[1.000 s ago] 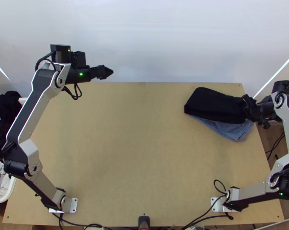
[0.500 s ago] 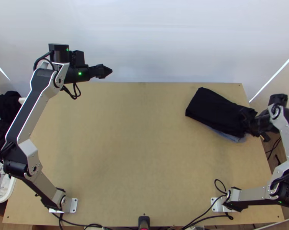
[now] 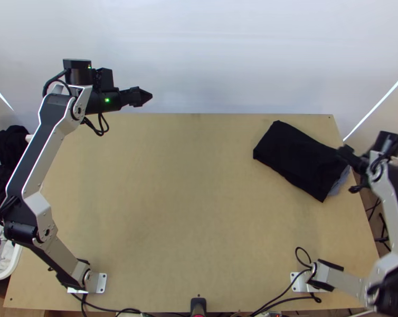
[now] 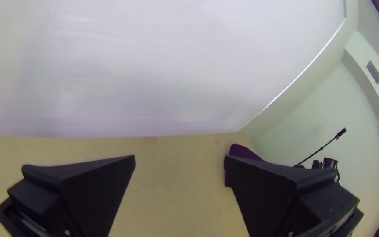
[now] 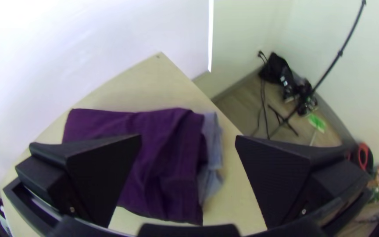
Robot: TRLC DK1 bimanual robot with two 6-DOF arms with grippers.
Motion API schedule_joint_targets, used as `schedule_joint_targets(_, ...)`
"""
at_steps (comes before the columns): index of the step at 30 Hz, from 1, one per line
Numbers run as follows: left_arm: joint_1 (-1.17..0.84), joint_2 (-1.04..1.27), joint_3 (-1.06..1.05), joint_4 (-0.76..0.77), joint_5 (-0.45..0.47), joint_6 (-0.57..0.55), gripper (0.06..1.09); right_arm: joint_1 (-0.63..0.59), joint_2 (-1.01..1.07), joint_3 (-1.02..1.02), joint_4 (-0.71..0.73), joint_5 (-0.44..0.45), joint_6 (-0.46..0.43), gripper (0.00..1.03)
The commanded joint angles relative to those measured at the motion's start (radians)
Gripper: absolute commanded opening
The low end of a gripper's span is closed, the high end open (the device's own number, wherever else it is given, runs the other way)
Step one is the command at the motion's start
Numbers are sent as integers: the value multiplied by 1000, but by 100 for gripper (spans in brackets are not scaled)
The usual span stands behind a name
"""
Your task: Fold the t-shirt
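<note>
See light wooden counter point(image 3: 178, 201), pale wall point(image 3: 199, 53) behind, floor point(image 5: 242, 109) past right edge, white basket point(image 3: 14, 262) by left edge. See black t-shirt point(image 3: 299, 156) folded on blue cloth point(image 3: 339, 182) near far right corner, with wide wood leftward. See left pincer point(image 3: 146, 96) raised far left, right pincer point(image 3: 344, 152) beside black t-shirt, both with fingers apart.

Top view: high over near edge of desk point(image 3: 193, 222), between arm bases point(image 3: 96, 282), facing steeply down; farthest off, spans desk corner to corner. Left wrist view: close behind left end effector point(image 3: 149, 96), facing white backdrop point(image 4: 154, 74) past desk's far edge. Right wrist view: close behind right end effector point(image 3: 342, 152), facing down on dark garment point(image 5: 167, 162). All three share desk's far right corner.
</note>
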Motion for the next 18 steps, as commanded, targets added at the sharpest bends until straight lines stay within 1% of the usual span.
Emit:
schedule_joint_targets(1, -2, 10, 16, 2, 3, -4, 104, 241, -178, -206, 419, 44, -232, 99)
schedule_joint_targets(3, -4, 15, 27, 0, 3, -9, 104, 295, -158, -258, 480, 44, -232, 99)
schedule_joint_targets(4, -6, 15, 30, 0, 3, -9, 104, 304, -132, -290, 549, 44, -235, 99)
schedule_joint_targets(7, -6, 15, 32, 0, 3, -14, 104, 304, -29, -351, 698, 44, -235, 99)
schedule_joint_targets(12, 4, 12, 30, -4, 3, -14, 104, 261, 170, -385, 841, 44, -218, 99)
schedule_joint_targets(15, 11, 12, 33, -4, 3, -14, 104, 232, 278, -371, 865, 44, -174, 99)
schedule_joint_targets(16, 13, 12, 35, -4, 3, -14, 104, 226, 304, -367, 867, 44, -172, 99)
schedule_joint_targets(18, 16, 13, 42, -4, 3, -14, 104, 213, 342, -356, 879, 44, -136, 99)
